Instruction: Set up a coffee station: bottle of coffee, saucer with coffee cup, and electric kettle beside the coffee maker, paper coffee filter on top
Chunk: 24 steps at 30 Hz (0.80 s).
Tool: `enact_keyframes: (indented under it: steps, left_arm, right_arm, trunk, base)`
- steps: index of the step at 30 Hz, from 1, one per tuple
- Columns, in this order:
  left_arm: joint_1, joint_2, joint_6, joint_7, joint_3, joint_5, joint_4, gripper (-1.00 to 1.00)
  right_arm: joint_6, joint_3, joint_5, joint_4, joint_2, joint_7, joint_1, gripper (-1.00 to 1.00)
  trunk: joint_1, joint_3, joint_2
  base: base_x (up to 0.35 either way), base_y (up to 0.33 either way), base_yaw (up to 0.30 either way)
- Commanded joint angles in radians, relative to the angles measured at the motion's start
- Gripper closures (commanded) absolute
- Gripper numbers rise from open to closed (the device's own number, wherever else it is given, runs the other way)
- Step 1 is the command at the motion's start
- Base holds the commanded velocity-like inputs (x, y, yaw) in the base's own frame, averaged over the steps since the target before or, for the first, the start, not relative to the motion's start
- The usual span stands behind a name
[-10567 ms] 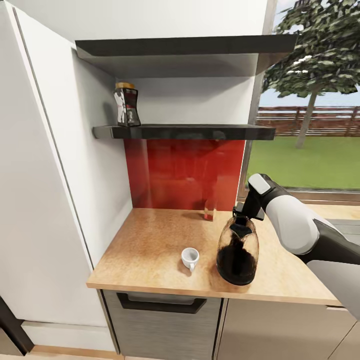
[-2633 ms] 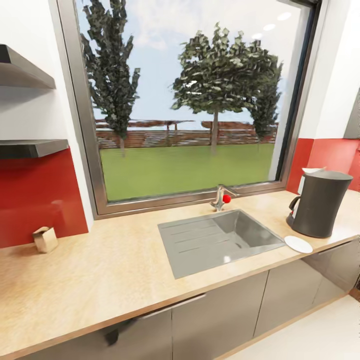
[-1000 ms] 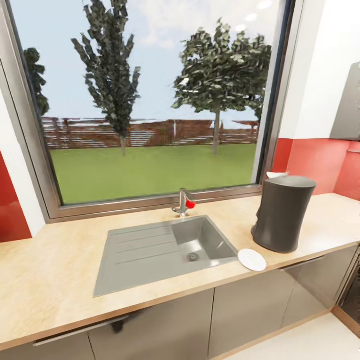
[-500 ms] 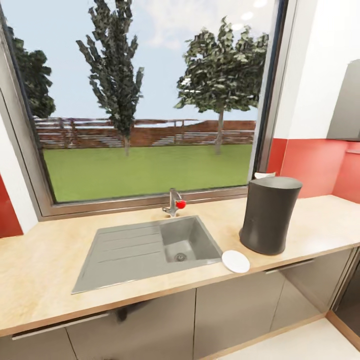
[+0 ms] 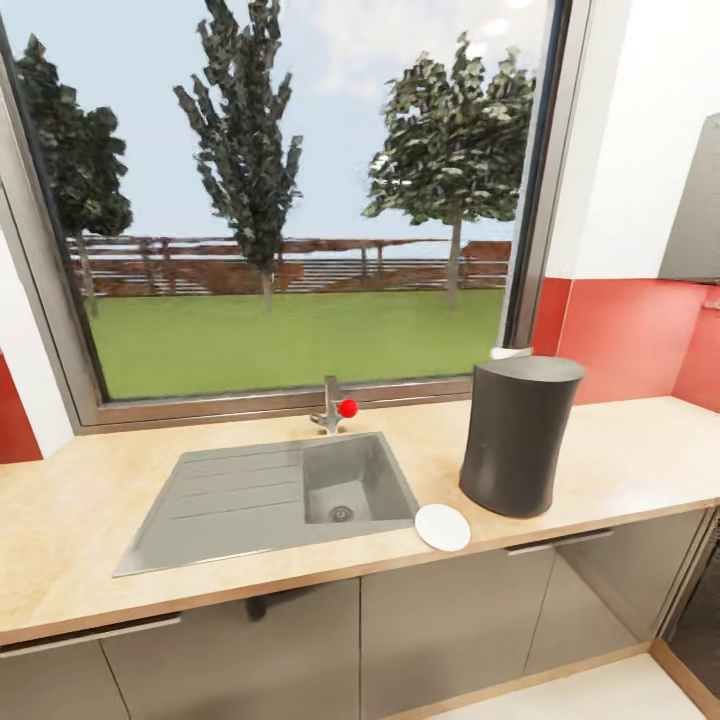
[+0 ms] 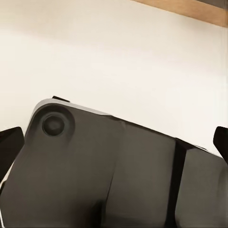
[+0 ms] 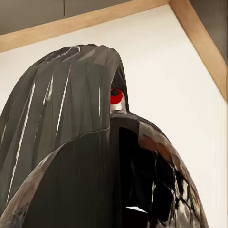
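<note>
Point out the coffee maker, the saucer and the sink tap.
coffee maker (image 5: 512,440), head view, middle of its grey side.
saucer (image 5: 442,527), head view, centre of the white disc.
sink tap (image 5: 332,403), head view, its upright stem.

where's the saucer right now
In the head view, the saucer lies near the countertop's front edge, right of centre, between the sink and the coffee maker.
</note>
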State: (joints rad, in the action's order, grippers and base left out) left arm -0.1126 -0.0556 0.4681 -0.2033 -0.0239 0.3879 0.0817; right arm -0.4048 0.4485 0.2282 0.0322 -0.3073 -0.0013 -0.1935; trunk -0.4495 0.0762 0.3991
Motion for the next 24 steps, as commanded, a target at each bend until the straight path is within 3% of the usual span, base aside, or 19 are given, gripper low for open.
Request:
enact_keyframes:
  steps: [1,24]
  left_arm:
    - [-0.001,0.000,0.000,-0.008,-0.002,0.009,0.001,-1.00]
    - [-0.001,-0.003,0.000,-0.008,-0.001,0.008,0.001,-1.00]
  right_arm:
    - [-0.006,0.009,0.007,0.003,0.000,0.000,-0.001,1.00]
    - [-0.006,0.009,0.007,0.003,0.004,0.000,0.006,1.00]
  trunk:
    - [-0.001,0.000,0.001]
    - [-0.001,0.000,0.001]
  base:
    - [0.000,-0.329,0.002]
    - [0.000,-0.329,0.007]
